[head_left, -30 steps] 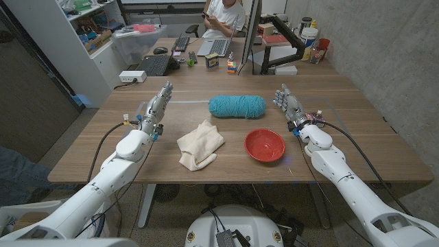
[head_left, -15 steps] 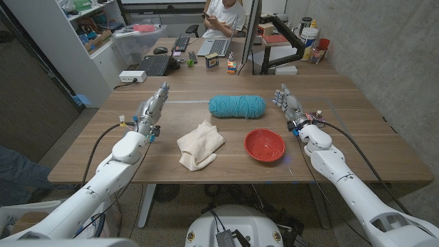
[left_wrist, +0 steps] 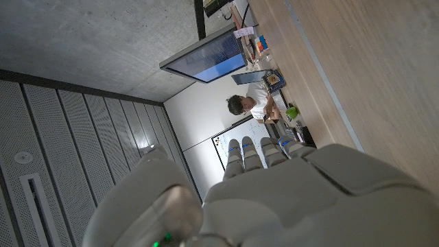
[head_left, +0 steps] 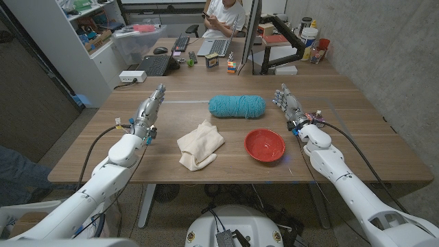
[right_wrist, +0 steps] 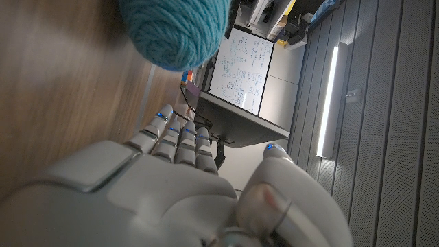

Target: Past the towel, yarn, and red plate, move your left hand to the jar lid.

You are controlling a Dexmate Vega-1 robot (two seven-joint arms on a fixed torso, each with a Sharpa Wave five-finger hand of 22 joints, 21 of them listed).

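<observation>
No jar lid can be made out on the wooden worktop (head_left: pixel 357 137); only a crumpled cream cloth towel (head_left: pixel 199 143), a teal skein of yarn (head_left: pixel 236 106), a shallow red plate (head_left: pixel 265 145) and a small dark-pink packet by the right wrist are seen, so its place cannot be told. Such a lid would be judged light, stiff and thin, best touched on top or pinched at its rim. The left hand (head_left: pixel 147 112) is held off the towel's left with fingers extended, holding nothing; the right hand (head_left: pixel 289 105) stands likewise beside the plate. The clutter on the far desks is too small to be read.
</observation>
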